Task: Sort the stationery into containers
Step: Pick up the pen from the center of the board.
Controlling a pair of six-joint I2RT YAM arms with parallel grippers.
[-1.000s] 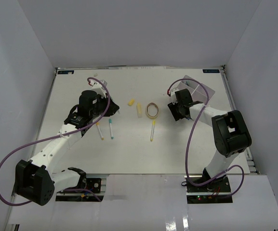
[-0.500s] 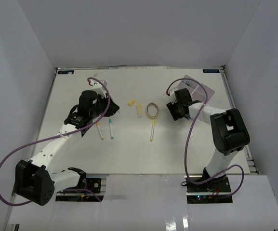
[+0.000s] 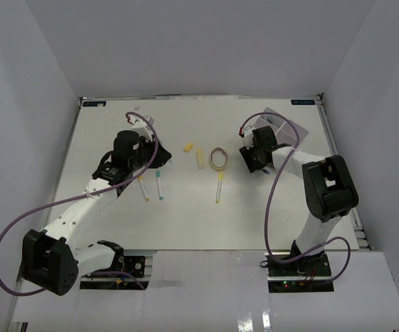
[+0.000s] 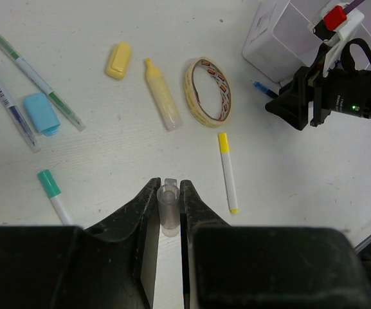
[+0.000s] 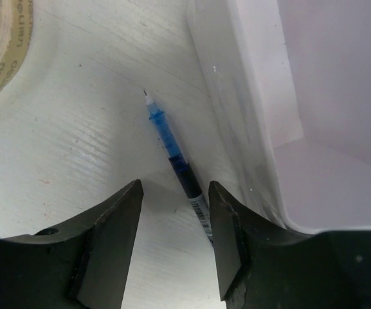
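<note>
Pinched narrow, the left gripper (image 4: 168,193) holds a small clear cap (image 4: 168,212) upright between its fingers; the cap is lifted well off the white table (image 4: 108,161). Just past the fingertips a teal-capped pen (image 4: 55,196) lies to the left, partly hidden by the gripper, and a yellow-capped pen (image 4: 227,170) lies to the right. Farther out, a yellow highlighter (image 4: 162,96) lies just beside a tan ring of tape (image 4: 208,90), with a small yellow block (image 4: 118,60) near the highlighter's tip. Off to the left, a light blue block (image 4: 42,114) sits between a green pen (image 4: 34,74) and a dark blue pen (image 4: 5,100), close against both.

Across the table, the right gripper (image 5: 174,187) stands with its fingers apart, one on each side of a blue pen (image 5: 172,151), and neither pad visibly touches it. That pen lies flat on the table along the foot of the white tray (image 5: 236,96), its fine tip pointing away from the wrist and its barrel close against the tray's wall. The ring of tape shows at the far left of the right wrist view, apart from the pen. From above, the tray stands at the far right of the table, just beyond the right gripper, and the highlighter, yellow block, ring and yellow-capped pen lie between the two grippers.
</note>
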